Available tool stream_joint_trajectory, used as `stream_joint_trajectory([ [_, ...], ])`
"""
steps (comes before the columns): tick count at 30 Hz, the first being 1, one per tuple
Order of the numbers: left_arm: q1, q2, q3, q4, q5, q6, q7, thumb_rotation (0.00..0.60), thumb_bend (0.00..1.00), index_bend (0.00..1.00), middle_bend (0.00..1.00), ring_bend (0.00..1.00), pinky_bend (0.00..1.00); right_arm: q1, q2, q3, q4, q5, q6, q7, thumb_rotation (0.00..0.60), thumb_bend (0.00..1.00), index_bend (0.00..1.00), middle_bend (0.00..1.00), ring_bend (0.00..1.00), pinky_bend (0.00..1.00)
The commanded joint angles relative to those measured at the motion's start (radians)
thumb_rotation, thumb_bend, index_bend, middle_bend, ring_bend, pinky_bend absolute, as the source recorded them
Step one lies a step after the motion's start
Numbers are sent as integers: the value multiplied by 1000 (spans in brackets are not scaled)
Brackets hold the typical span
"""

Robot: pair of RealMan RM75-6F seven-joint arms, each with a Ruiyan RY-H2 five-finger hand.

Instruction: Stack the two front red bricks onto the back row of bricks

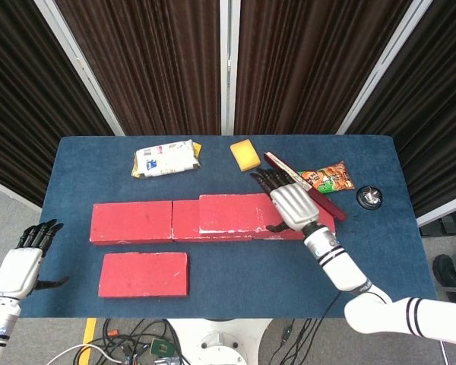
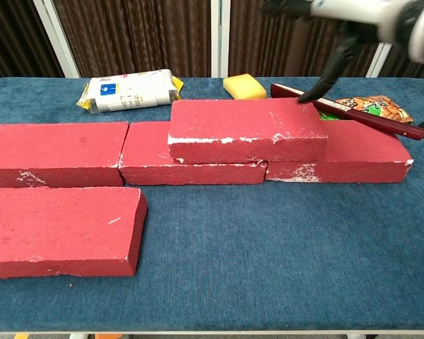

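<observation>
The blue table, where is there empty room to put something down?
Bare table lies right of the front brick, in front of the back row. The back right is crowded: sponge, snack bag, red stick.

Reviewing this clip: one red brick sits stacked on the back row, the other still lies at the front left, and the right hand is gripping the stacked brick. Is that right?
Not quite. The right hand is lifted clear above the stacked brick, holding nothing; the chest view shows the gap. The other brick does still lie at the front left.
</observation>
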Motion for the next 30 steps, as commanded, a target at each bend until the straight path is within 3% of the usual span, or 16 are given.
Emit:
stream_joint_trajectory([
  [1,-12,-3,15,-39,16,-20,43,600,0,66,0,0,2,-68,73,-17,-57,-75,62,39,600,0,0,0,0,0],
  [11,-53,-35,38,-173,7,-107,153,600,0,55,0,0,0,-158,163,-21,-51,-171,101,168,600,0,0,0,0,0],
  [20,-123,-86,19,-288,-148,-229,344,600,0,18,0,0,0,-210,184,-5,-5,-207,118,270,600,0,0,0,0,0],
  [30,-165,-160,26,-294,-174,-268,393,600,0,0,0,0,0,-233,170,7,30,-225,105,308,600,0,0,0,0,0],
])
